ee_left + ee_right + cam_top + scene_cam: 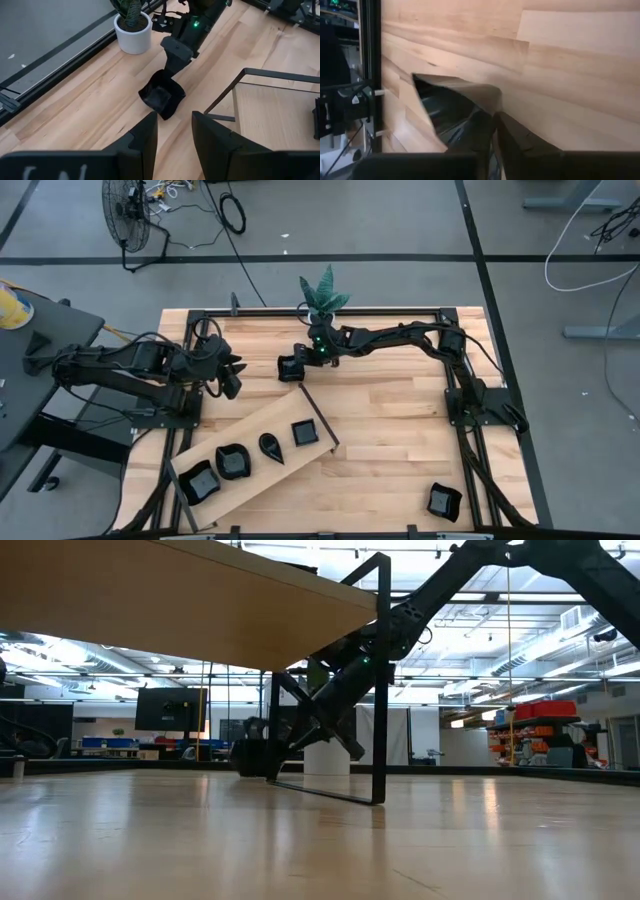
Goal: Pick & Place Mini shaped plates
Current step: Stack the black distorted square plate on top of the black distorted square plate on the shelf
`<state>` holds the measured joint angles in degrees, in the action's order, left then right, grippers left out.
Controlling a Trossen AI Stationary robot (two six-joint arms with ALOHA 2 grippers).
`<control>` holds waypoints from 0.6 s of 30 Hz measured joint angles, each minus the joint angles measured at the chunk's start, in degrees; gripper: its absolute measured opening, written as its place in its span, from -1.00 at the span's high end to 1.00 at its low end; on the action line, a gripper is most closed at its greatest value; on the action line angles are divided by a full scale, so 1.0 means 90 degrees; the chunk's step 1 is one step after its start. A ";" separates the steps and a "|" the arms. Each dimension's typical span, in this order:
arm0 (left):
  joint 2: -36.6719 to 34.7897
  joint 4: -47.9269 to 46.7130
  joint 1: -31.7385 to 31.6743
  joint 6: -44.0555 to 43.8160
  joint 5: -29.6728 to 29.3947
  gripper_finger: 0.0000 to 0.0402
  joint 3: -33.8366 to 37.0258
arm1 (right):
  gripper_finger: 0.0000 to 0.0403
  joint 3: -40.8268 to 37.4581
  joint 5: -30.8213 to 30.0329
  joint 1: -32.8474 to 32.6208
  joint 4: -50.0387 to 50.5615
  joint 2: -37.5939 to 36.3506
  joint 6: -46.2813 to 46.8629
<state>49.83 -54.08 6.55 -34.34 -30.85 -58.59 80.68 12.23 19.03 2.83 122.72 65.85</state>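
A black square mini plate point(289, 369) sits on the table at the far middle, near the white plant pot; the left wrist view also shows this plate point(161, 97). My right gripper point(303, 361) reaches to it from the far right and is shut on its rim. My left gripper point(236, 376) hovers open at the table's left, a short way from the plate, with nothing between its fingers point(147, 140). Several more black plates point(232, 462) lie in a row on the slanted wooden board point(262, 418). My right gripper pinches the plate's right wall at the rim point(489, 102) between its two fingers, one finger over the hollow and one outside. The fingers point(172, 60) slant down from the table's right side. The plate's underside rests on the table.
The white pot with a green plant point(323, 298) stands just beyond the right gripper. The board rests on a black metal stand point(380, 690) near the front left. One more black plate point(444, 501) lies at the near right corner.
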 joint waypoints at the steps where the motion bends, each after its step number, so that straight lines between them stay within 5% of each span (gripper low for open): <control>1: 0.0001 0.0002 0.0002 -0.0020 0.0002 0.37 0.0000 | 0.81 0.0000 0.0007 0.0000 -0.0002 0.0000 -0.0048; 12: 0.0001 0.0051 -0.1141 -0.0785 0.1044 0.34 0.0000 | 0.16 0.0000 0.0225 0.0000 -0.0576 0.0000 -0.1020; 18: 0.0041 0.0126 -0.2053 -0.1156 0.1807 0.02 -0.0001 | -0.07 -0.0003 0.1338 0.0078 -0.0584 -0.0114 -0.1305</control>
<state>50.20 -52.95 -11.93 -44.74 -14.59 -58.60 80.66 24.28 19.73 -2.43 121.69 54.11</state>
